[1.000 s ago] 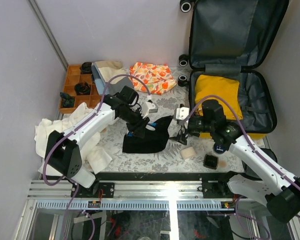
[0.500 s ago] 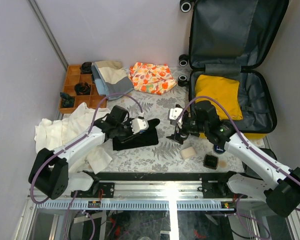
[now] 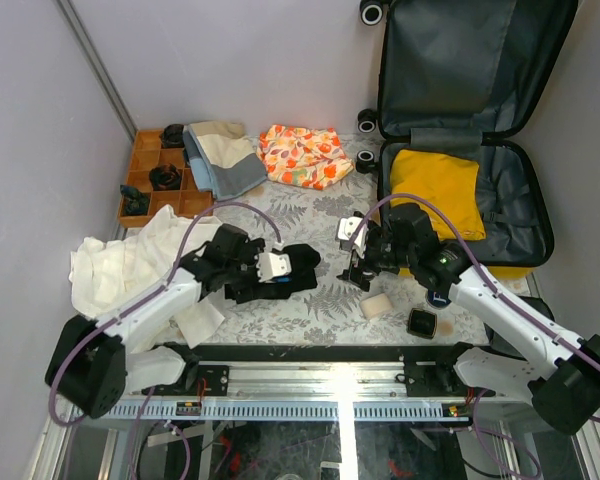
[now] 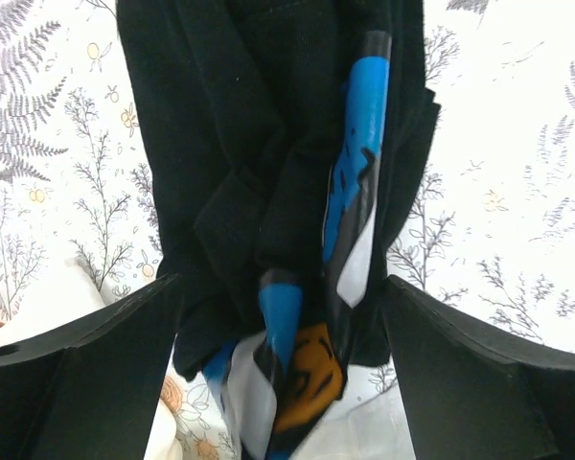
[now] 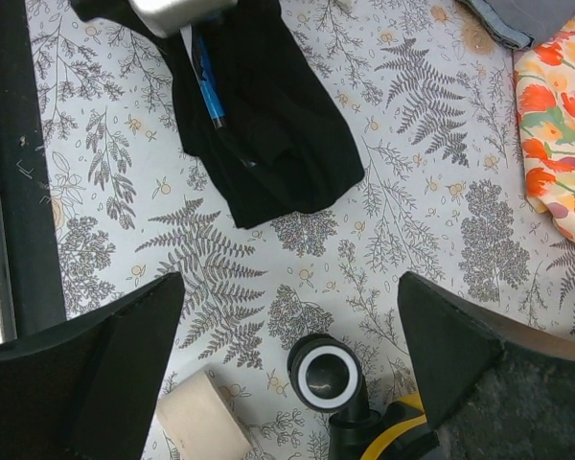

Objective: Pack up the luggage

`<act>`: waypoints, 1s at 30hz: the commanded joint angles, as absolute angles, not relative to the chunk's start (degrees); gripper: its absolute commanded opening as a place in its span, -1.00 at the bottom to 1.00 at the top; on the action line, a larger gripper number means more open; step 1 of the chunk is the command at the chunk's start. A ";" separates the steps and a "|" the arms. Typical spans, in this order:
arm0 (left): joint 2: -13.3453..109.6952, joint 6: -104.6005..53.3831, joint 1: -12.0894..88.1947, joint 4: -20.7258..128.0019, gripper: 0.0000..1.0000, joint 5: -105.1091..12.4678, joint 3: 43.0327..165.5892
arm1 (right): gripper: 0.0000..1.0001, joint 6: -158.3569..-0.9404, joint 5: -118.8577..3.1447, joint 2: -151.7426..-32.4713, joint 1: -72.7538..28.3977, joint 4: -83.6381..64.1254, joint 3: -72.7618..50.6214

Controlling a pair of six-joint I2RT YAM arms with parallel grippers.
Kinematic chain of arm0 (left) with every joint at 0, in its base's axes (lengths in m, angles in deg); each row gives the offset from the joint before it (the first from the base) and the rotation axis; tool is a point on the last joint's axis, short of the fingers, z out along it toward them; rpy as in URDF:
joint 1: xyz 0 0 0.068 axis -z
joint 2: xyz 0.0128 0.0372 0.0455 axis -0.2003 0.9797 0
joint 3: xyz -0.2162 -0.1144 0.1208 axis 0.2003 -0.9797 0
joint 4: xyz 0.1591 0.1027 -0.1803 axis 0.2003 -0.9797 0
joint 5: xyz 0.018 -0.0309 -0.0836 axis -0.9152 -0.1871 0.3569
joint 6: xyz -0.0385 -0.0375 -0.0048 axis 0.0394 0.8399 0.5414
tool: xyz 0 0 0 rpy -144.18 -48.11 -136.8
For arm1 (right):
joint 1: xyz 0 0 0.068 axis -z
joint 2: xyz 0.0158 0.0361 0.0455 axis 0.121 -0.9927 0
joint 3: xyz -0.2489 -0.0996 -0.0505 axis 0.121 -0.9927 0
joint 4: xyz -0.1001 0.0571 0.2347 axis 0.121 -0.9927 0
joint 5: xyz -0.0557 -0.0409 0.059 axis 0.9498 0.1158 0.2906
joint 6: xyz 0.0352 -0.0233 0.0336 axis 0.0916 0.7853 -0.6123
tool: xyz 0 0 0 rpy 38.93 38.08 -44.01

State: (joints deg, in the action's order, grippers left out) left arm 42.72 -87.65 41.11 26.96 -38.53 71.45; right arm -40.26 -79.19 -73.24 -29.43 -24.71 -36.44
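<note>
Both sets of jaws are standing wide apart over the table [image 3: 325,305] as I am watching from here. The left jaws are straddling a bunched black cloth [image 4: 249,144] that is lying near the middle of the table. The cloth is filling the gap and seems to be brushing both fingers [image 4: 77,383], but I am not seeing it pinched. The right jaws are holding nothing and hovering above bare table just beside the luggage [image 3: 528,215]. In the right wrist view one black wheel [image 5: 324,376] and a pale block [image 5: 201,422] are showing below them. The luggage is sitting open at the far right of the table, its lid leaning up against the back wall, with a yellow bundle [image 3: 435,185] lying in its base
</note>
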 commanded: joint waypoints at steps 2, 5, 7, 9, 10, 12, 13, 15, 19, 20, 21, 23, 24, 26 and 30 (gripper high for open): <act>35.51 -83.54 41.17 25.45 0.67 -34.99 68.69 | 0.99 -41.97 -80.71 -75.21 -30.50 -19.87 -35.68; 34.54 -80.85 40.11 22.60 0.73 -33.95 70.52 | 0.99 -41.84 -80.91 -78.20 -32.79 -13.45 -36.84; 34.06 -79.08 38.03 19.46 0.74 -31.44 72.96 | 0.99 -40.24 -81.09 -80.78 -35.05 -10.55 -36.66; 33.70 -76.52 35.28 16.74 0.74 -29.25 75.59 | 0.99 -39.75 -82.60 -84.20 -36.87 -8.71 -35.28; 33.66 -75.17 33.65 15.46 0.74 -28.16 76.78 | 0.99 -39.76 -83.15 -86.23 -37.71 -7.61 -34.40; 34.16 -72.14 30.16 13.21 0.73 -25.83 79.15 | 0.99 -38.70 -83.54 -89.98 -39.89 -6.52 -32.96; 34.66 -71.08 28.33 12.02 0.73 -24.07 80.28 | 0.99 -38.15 -83.53 -92.31 -40.87 -5.38 -32.69; 35.51 -67.25 25.00 10.56 0.71 -21.87 81.66 | 0.99 -36.89 -83.00 -95.14 -42.88 -2.32 -32.78; 37.08 -61.60 19.75 11.62 0.67 -18.82 81.98 | 0.99 -35.09 -80.83 -100.23 -45.05 4.62 -32.95; 37.63 -59.95 18.71 12.28 0.67 -18.47 81.91 | 0.99 -34.17 -80.65 -101.41 -45.23 5.22 -32.35; 38.68 -58.61 17.97 12.62 0.67 -18.33 82.19 | 0.99 -33.25 -80.83 -102.65 -45.32 4.83 -31.44; 40.12 -56.62 17.08 13.49 0.67 -18.54 82.74 | 0.98 -32.38 -80.47 -104.92 -45.37 4.39 -29.93; 40.81 -55.60 16.90 14.19 0.67 -18.50 82.89 | 0.98 -31.65 -80.23 -105.79 -45.40 4.38 -29.43; 42.49 -53.92 16.73 15.50 0.67 -18.87 83.31 | 0.98 -30.58 -80.65 -107.97 -45.36 3.91 -28.44; 47.99 -51.35 16.58 14.74 0.58 -20.29 85.92 | 0.98 -30.00 -81.56 -111.47 -45.42 2.64 -27.12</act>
State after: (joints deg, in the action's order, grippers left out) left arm 44.27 -56.28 17.01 13.75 -20.89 82.29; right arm -32.56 -80.80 -109.11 -45.08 0.66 -30.15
